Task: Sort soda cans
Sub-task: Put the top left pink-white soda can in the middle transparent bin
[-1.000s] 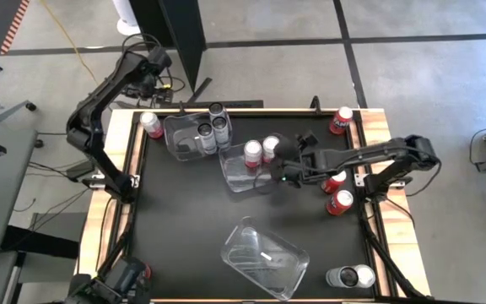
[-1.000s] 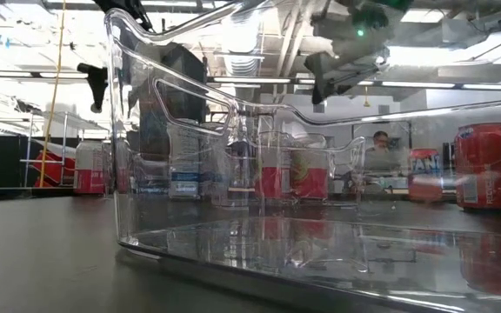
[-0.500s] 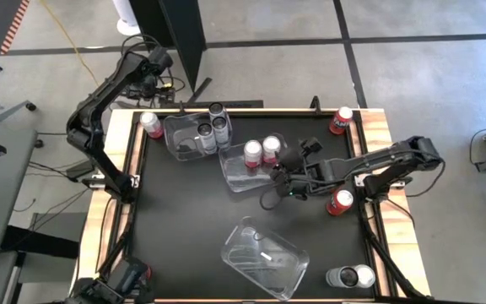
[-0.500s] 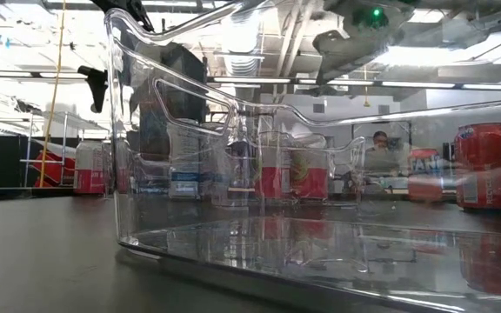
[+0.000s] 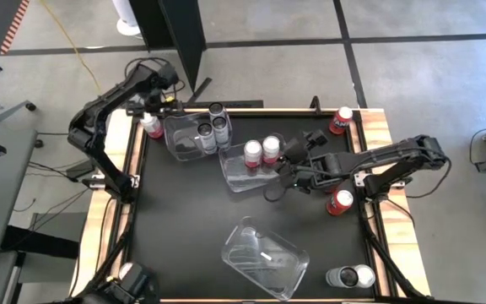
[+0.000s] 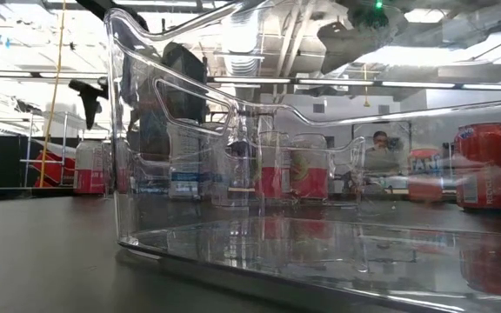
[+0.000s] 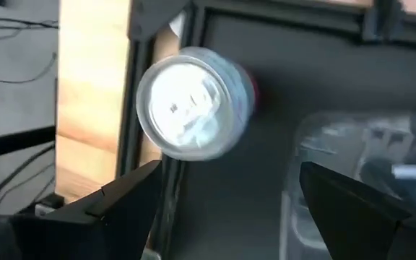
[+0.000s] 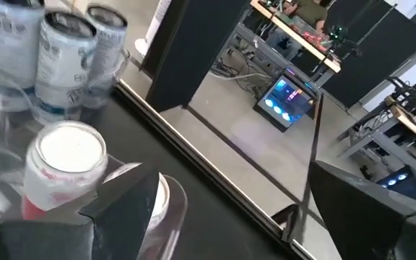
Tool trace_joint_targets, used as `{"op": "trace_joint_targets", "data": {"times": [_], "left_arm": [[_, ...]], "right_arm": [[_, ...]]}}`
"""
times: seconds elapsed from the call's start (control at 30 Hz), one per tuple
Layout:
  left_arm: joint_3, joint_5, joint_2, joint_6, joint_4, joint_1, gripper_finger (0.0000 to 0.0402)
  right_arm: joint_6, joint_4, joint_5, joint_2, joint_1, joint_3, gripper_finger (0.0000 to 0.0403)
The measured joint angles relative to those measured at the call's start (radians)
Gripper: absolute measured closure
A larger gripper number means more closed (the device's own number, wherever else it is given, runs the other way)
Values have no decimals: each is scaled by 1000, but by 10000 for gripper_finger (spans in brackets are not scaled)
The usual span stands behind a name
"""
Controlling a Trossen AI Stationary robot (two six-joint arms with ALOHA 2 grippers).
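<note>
My left gripper (image 5: 155,108) hovers open over a red soda can (image 5: 150,126) that stands at the table's far left corner. In the left wrist view its silver top (image 7: 192,102) shows beyond the gripper (image 7: 230,209). My right gripper (image 5: 275,173) is open and hangs just right of the middle clear bin (image 5: 236,173), which holds two upright red-and-white cans (image 5: 252,152) (image 5: 270,148). One of them (image 8: 63,170) shows in the right wrist view, to one side of the gripper (image 8: 222,209). Three grey cans (image 5: 212,125) stand in the far-left bin (image 5: 180,139).
An empty clear bin (image 5: 264,257) sits near the table's front and fills the low view (image 6: 233,217). Red cans stand at the right edge (image 5: 337,201) and far right corner (image 5: 342,120). Dark cans (image 5: 350,276) are at the near right corner. The centre-left is black mat (image 5: 184,219).
My left gripper has swung from beyond the table's far edge toward the near side and down, until it stands over the red can at the far left corner. My right arm has shifted a little beside the middle bin. No can has moved.
</note>
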Motion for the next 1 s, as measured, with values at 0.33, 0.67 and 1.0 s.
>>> {"op": "trace_joint_targets", "data": {"times": [0.33,0.67,1.0], "left_arm": [[-11,-47,-5,-43,45,-1,79],[-11,-57,-5,-148,66,1,78],[-19,-155,-5,-259,45,-20,78]], "right_arm": [[-112,41,-1,0,-6,0,40],[-301,229,-55,-19,3,0,42],[-325,273,-149,-16,-27,0,42]]}}
